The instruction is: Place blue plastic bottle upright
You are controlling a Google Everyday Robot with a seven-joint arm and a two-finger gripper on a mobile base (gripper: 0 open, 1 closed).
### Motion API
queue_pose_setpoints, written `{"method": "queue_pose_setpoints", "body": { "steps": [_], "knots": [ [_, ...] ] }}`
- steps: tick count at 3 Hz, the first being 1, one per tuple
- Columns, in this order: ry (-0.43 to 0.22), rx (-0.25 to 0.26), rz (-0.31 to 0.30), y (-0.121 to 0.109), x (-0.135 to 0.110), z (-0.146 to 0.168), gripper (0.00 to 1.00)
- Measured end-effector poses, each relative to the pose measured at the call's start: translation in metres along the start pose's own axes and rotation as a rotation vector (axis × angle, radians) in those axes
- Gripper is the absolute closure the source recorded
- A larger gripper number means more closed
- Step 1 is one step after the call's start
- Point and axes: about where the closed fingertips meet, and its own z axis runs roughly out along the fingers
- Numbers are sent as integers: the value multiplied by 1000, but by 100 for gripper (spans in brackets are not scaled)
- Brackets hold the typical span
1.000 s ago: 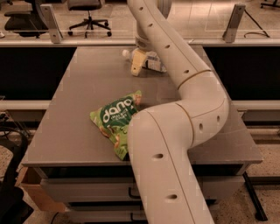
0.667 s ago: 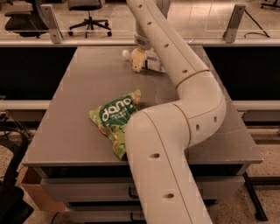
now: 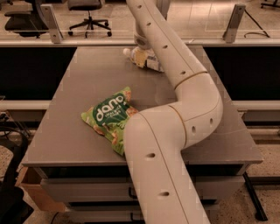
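The blue plastic bottle (image 3: pixel 153 62) lies on its side near the far edge of the grey table (image 3: pixel 78 87). Its white cap (image 3: pixel 127 51) points left and its pale label faces up. A pale yellow patch of the label shows beside the bottle's neck. My gripper (image 3: pixel 141 45) hangs at the end of the long white arm (image 3: pixel 192 87), right over the bottle. The arm hides most of the gripper and the bottle's right end.
A green "dano" snack bag (image 3: pixel 110 120) lies at the middle left of the table, beside the arm's lower link. A rail with posts (image 3: pixel 48 18) runs behind the table. Office chairs (image 3: pixel 87 13) stand beyond it. A cardboard box (image 3: pixel 37 192) sits on the floor at the front left.
The arm has shifted slightly and its elbow sits a little lower. The gripper stays over the bottle, which still lies on its side in about the same place.
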Motion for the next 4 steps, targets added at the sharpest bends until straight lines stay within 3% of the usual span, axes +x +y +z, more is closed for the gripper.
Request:
{"method": "queue_pose_setpoints", "body": {
  "steps": [1,3,4],
  "knots": [
    [0,0,0,0,0,-1,100],
    [10,3,-4,-3,6,-3,100],
    [49,26,-10,-15,31,-21,100]
  ]
}}
